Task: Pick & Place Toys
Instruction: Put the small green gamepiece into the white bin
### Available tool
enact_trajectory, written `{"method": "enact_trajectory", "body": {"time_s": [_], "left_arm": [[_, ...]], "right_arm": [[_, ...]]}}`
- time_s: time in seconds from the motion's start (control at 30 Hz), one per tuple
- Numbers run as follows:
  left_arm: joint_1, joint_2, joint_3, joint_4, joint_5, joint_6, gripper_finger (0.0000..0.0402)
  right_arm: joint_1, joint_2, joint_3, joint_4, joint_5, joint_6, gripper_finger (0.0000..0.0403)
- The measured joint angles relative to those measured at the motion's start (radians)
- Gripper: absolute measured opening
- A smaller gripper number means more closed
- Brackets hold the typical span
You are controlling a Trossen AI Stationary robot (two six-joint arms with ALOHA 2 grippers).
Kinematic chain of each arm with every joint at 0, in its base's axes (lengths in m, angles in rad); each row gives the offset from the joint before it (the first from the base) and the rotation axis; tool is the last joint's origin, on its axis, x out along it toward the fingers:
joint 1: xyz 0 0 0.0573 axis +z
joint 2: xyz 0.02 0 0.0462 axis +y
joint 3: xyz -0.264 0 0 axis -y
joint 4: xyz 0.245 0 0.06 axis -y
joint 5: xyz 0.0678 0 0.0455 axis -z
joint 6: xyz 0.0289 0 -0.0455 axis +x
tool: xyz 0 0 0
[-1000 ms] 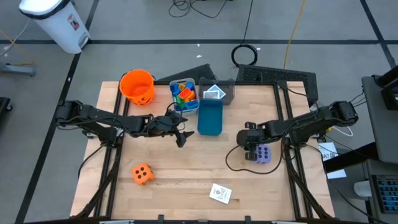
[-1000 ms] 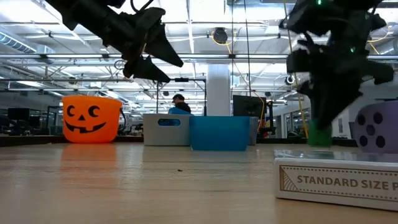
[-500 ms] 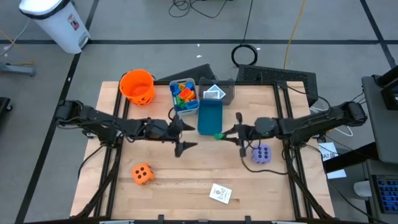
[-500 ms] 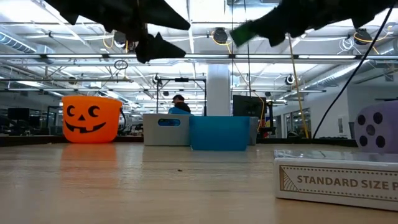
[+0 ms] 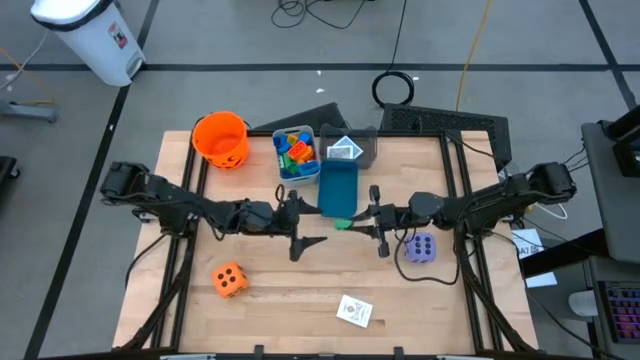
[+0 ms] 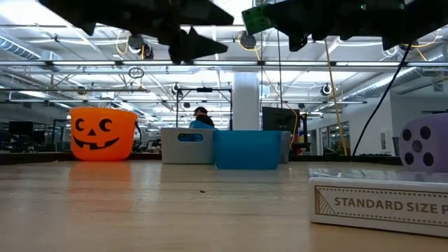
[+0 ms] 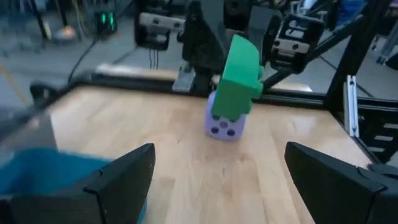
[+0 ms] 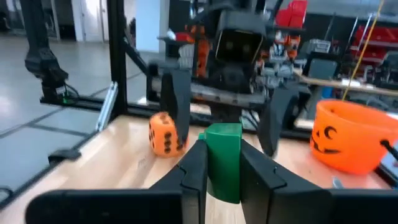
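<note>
My right gripper (image 5: 354, 222) is shut on a green plastic block (image 5: 343, 222) above the table's middle, just near of the blue bin (image 5: 338, 185). My left gripper (image 5: 298, 224) is open and empty, level, facing the block from the left with its fingers apart (image 7: 217, 180). In the left wrist view the green block (image 7: 239, 78) shows ahead. A purple die (image 5: 422, 247) rests on the table under the right arm. An orange dotted die (image 5: 228, 280) lies near left. A picture card (image 5: 354, 311) lies at the near edge. My right gripper pinches the green block by its two opposite sides (image 8: 224, 163) between its two fingers (image 8: 194, 167). The fingers lie level and come from the table's right. The block sticks out past the fingertips toward my left gripper and is lifted clear of the table (image 6: 257, 17).
An orange pumpkin-face bucket (image 5: 220, 138) stands far left. Beside it stand a grey bin with coloured blocks (image 5: 297, 152) and a grey bin with cards (image 5: 346, 150). A card box (image 6: 378, 203) lies close to the low camera. Bare wood lies between the dice.
My right gripper has risen from beside the purple die with the green block, turned from pointing down to level, and gone toward the table's left. The block is now lifted clear, in front of my left gripper, which has shifted a little toward the right.
</note>
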Motion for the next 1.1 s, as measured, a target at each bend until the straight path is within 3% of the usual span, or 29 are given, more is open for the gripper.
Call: {"method": "enact_trajectory", "body": {"time_s": [0.23, 0.7, 1.1], "left_arm": [[0.0, 0.082, 0.001, 0.212, 0.004, 0.153, 0.0365], [0.001, 0.107, 0.001, 0.247, 0.012, 0.135, 0.0365], [0.004, 0.107, 0.001, 0.238, 0.006, 0.112, 0.0362]], "right_arm": [[0.0, 0.04, 0.001, 0.021, 0.001, 0.024, 0.0049], [0.0, 0.144, 0.001, 0.216, -0.001, 0.026, 0.005], [-0.001, 0.192, 0.022, 0.23, 0.0, 0.017, 0.005]]}}
